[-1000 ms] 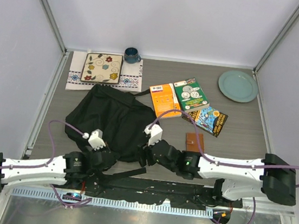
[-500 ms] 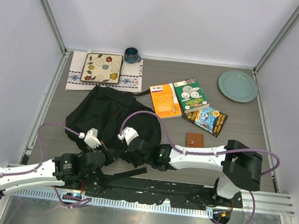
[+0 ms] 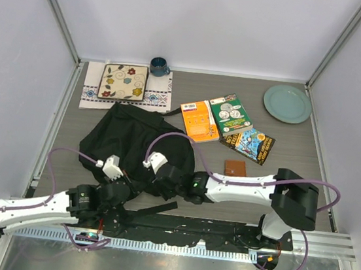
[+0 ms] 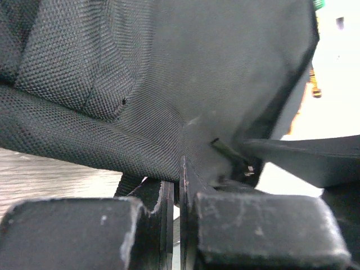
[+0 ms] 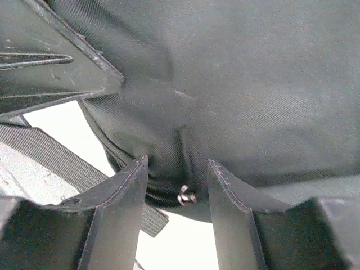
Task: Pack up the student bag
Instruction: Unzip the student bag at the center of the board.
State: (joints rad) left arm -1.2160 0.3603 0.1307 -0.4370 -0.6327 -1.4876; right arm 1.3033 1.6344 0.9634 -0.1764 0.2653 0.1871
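The student bag (image 3: pixel 133 144), a soft black backpack, lies left of centre on the table. My left gripper (image 3: pixel 127 185) is at its near edge. In the left wrist view this gripper (image 4: pixel 181 169) is shut, with a fold of the bag's fabric (image 4: pixel 169 73) pinched at its tips. My right gripper (image 3: pixel 158 184) reaches in from the right onto the same near edge. In the right wrist view it (image 5: pixel 177 174) is open, and a small metal zipper pull (image 5: pixel 185 197) on the bag (image 5: pixel 253 84) sits between the fingers without touching either. A webbing strap (image 5: pixel 39 146) runs at the left.
Right of the bag lie an orange book (image 3: pixel 199 119), a green book (image 3: pixel 230 113), a comic (image 3: pixel 247 144) and a brown wallet (image 3: pixel 235 168). A green plate (image 3: pixel 287 103) sits at the back right. A blue mug (image 3: pixel 158 66) and a patterned tile (image 3: pixel 123 82) on a cloth (image 3: pixel 158 98) are at the back left.
My right arm has turned and dropped a little, and its jaws have narrowed. The left arm shifted slightly and stays shut.
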